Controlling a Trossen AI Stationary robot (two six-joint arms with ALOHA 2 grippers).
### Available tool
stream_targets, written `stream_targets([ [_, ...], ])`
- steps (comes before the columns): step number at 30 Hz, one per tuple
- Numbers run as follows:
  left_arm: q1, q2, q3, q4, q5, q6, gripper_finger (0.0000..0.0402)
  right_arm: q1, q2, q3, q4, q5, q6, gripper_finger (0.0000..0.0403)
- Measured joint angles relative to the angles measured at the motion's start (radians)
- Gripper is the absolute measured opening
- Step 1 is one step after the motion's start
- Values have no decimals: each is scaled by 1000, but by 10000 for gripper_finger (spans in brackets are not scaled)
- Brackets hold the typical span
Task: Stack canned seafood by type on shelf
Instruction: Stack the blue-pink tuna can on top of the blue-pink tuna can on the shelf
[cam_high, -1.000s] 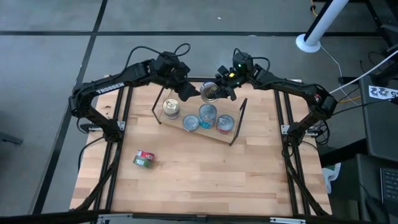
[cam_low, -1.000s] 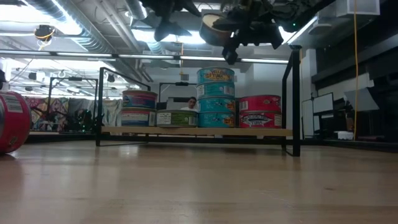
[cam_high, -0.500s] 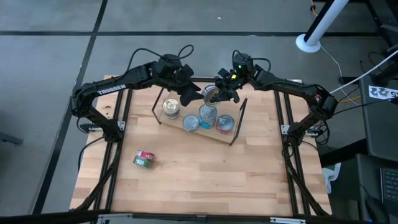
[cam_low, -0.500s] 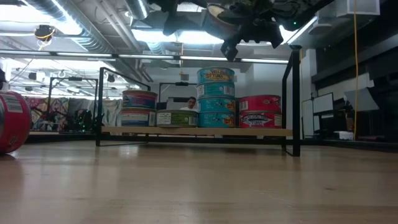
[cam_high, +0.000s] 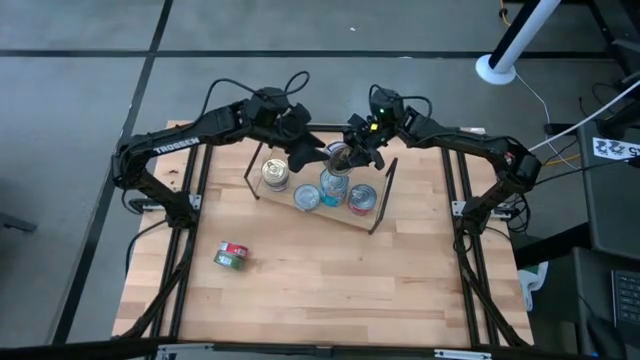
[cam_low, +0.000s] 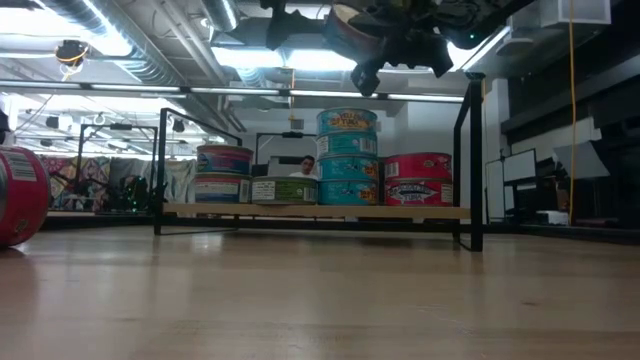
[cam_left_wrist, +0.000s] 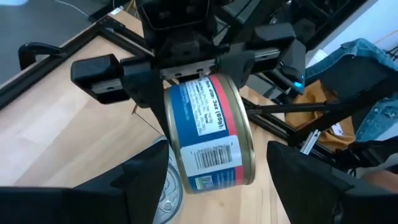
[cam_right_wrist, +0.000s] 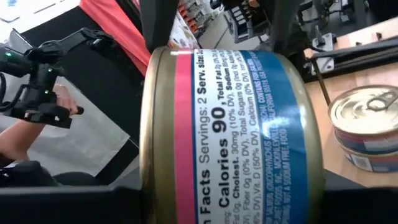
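Observation:
My right gripper (cam_high: 350, 152) is shut on a tin of canned seafood (cam_left_wrist: 208, 134) with a blue and red label and gold rims. It holds the tin high over the shelf (cam_high: 330, 212), above the teal stack (cam_low: 347, 160). My left gripper (cam_high: 308, 152) is open just left of that tin. Its fingers (cam_left_wrist: 146, 180) stand on either side of the tin with a gap showing. On the shelf stand two blue tins (cam_low: 224, 172), a green one (cam_low: 285, 189), four teal ones and two red ones (cam_low: 417, 178). One red-green tin (cam_high: 232, 257) lies on its side on the tabletop. My right gripper pinches the tin between its two fingers, one on each flat end (cam_left_wrist: 247, 112). The fingers come nearly level from the table's far right. The tin hangs clear of everything, tipped on its side with the curved label (cam_right_wrist: 230, 130) facing my right wrist camera.
Black wire end frames (cam_high: 386, 190) rise at both ends of the shelf. The wooden tabletop (cam_high: 350, 290) in front of the shelf holds only the loose tin. A person (cam_right_wrist: 31, 124) stands in the room beyond the table.
My left gripper has edged toward the held tin and rolled a little, staying open. My right gripper and its tin have moved a little toward the front and turned slightly.

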Motion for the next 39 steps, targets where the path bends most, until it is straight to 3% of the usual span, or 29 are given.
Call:
stream_targets([
  [39, -29, 49, -2, -8, -80, -6, 265, 44, -2, -2, 55, 119, 11, 177],
])
